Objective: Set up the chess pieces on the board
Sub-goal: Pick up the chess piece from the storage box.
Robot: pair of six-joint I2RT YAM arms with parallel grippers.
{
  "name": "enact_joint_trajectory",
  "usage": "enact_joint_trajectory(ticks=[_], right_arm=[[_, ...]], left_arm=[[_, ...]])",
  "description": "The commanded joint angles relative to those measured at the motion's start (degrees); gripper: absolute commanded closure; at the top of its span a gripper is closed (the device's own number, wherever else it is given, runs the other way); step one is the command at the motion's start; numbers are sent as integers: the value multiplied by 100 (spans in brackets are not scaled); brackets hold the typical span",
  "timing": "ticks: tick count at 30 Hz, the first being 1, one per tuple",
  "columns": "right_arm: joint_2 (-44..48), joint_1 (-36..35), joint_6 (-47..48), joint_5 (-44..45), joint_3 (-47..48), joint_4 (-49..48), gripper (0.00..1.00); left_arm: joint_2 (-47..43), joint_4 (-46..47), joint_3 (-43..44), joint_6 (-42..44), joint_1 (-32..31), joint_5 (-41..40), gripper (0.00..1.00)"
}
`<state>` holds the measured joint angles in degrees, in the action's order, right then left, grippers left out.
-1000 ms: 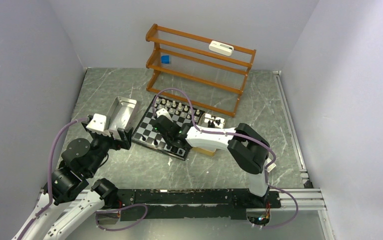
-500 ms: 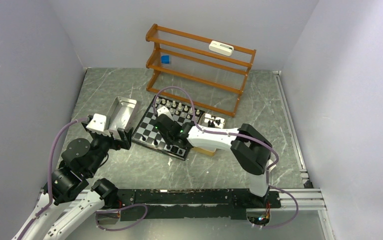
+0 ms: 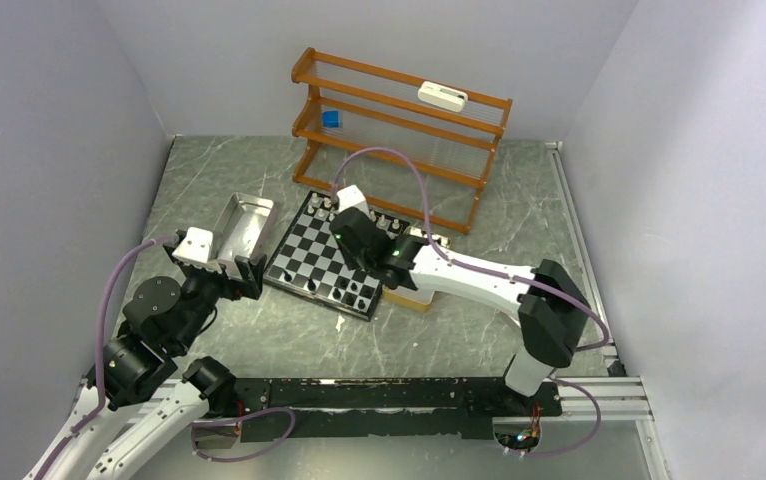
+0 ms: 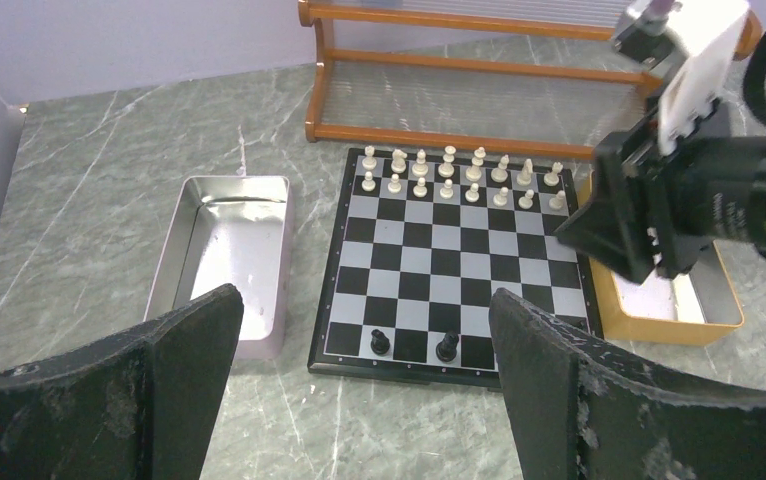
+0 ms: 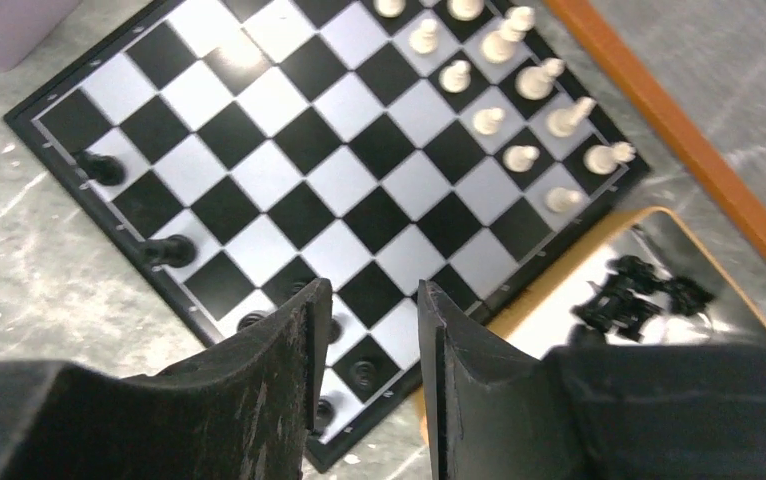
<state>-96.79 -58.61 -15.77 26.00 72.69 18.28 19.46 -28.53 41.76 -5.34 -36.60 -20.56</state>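
Note:
The board [image 3: 311,256] lies mid-table and also shows in the left wrist view [image 4: 457,262] and the right wrist view [image 5: 289,160]. White chess pieces [image 4: 447,178] fill its two far rows. A few black pieces [image 5: 164,250] stand along its near edge, two of them in the left wrist view [image 4: 447,346]. More black pieces [image 5: 639,295] lie in a tan box [image 3: 411,298] by the board's right side. My right gripper [image 5: 367,292] hangs above the board's right half, jaws parted and empty. My left gripper [image 4: 364,300] is wide open and empty, left of the board.
A shiny metal tray [image 3: 244,225] sits left of the board. A wooden rack [image 3: 399,130] stands behind it, with a white device [image 3: 442,96] and a small blue thing [image 3: 331,118] on its shelves. Walls close in on the left, back and right.
My right gripper has risen off the board's near edge and moved back. The left arm has not moved.

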Motion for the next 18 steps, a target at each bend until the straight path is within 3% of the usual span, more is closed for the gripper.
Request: enact_joint_trajectory(ticks=[1, 10, 18], right_arm=[[449, 388, 56, 330, -389, 9, 59], [942, 1452, 246, 351, -1235, -212, 63], [831, 2046, 264, -120, -1649, -460, 66]], left_arm=[[60, 93, -27, 52, -31, 19, 2], [86, 98, -34, 60, -31, 64, 2], [69, 91, -34, 60, -27, 51, 2]])
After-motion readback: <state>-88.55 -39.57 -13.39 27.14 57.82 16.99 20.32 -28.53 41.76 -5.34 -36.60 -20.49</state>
